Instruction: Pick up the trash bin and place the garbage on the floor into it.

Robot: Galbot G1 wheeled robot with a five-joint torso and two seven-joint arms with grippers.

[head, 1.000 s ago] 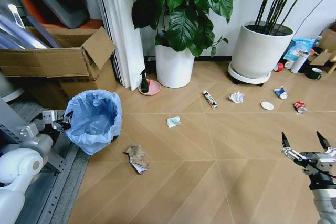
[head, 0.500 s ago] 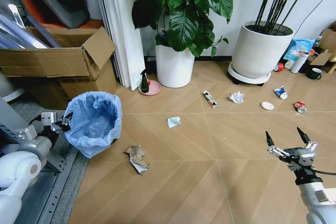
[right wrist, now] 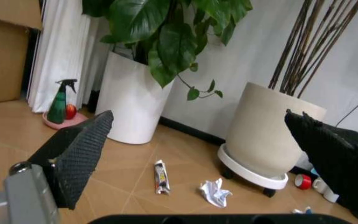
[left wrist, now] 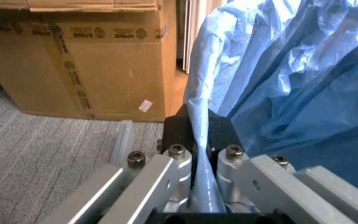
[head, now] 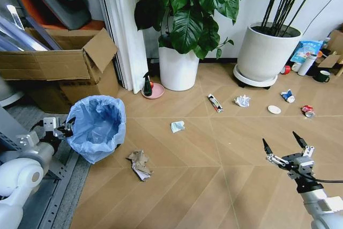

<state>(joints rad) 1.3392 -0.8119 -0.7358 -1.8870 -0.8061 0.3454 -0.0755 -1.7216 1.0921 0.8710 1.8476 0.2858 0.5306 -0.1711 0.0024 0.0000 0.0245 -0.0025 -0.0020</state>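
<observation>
At the floor's left edge, the left hand (head: 63, 129) pinches the rim of the trash bin (head: 96, 127), its blue liner empty. A tan paper wad (head: 140, 163) lies just beside it. The right hand (head: 285, 145) hovers with fingers spread over bare floor (head: 214, 175).

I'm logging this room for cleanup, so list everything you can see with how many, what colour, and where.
trash bin: one, blue-lined, floor near the box.
paper wads: three, tan by the bin, white mid-floor, white by the right pot.
dark wrapper: one, before the left pot.
white disc: one, far right.
blue-white packet: one, beside the disc.
red-white can: one, far right.
plant pots: two, white, left and right, back wall.
spray bottle: one, green, on a pink dish.
cardboard box: one, brown, left.
left claw: shut on the liner.
right claw: open, above the floor.
</observation>
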